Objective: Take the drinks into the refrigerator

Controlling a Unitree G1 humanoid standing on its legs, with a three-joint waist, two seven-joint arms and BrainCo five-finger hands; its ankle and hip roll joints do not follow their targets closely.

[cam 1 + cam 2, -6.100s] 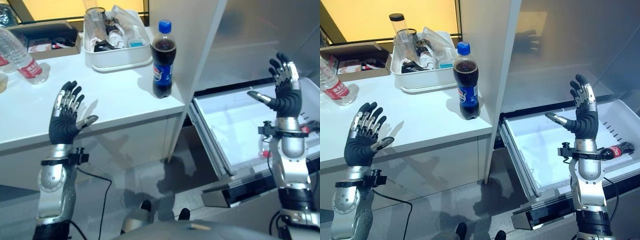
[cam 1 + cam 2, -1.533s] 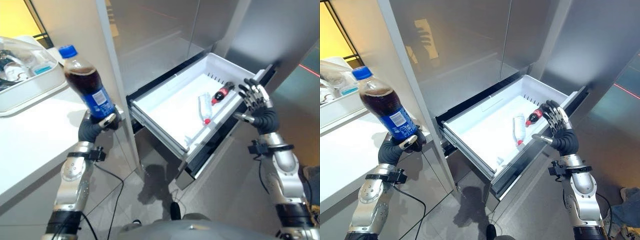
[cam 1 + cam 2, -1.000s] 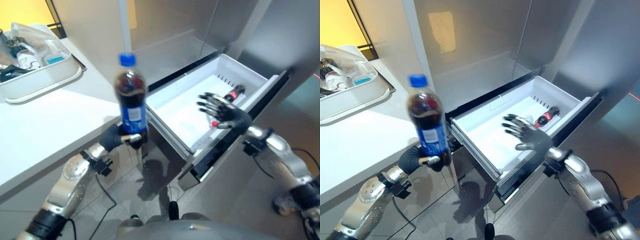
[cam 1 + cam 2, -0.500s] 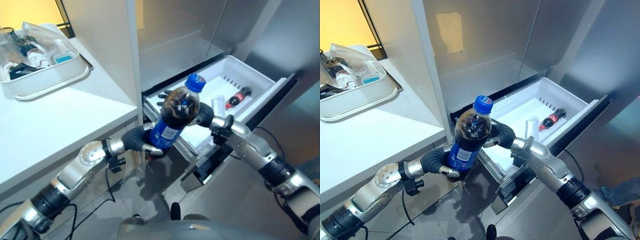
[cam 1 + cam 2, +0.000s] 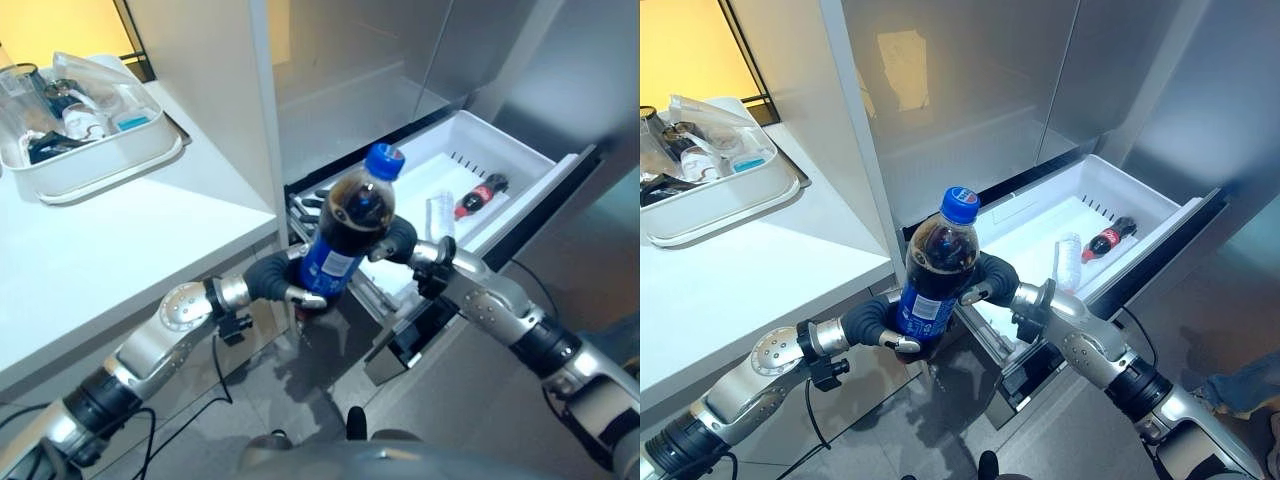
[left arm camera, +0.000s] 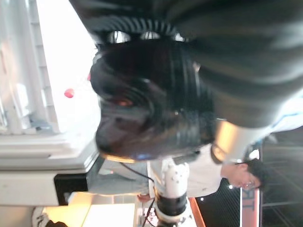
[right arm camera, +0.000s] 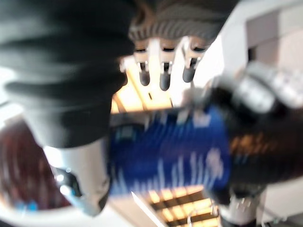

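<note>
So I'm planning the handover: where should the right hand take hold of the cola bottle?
Round the dark upper body of the cola bottle, above the blue label, coming from the drawer side. The left hand already wraps the bottle's base, and the right hand sits beside the free upper part.

cola bottle (image 5: 935, 270) between robot hands, drawer (image 5: 1160, 215) behind

A white counter (image 5: 730, 270) stands on grey floor tiles (image 5: 890, 440). On it sits a white tray (image 5: 720, 200) of clutter. Yellow light (image 5: 680, 60) glows behind the tray.
</note>
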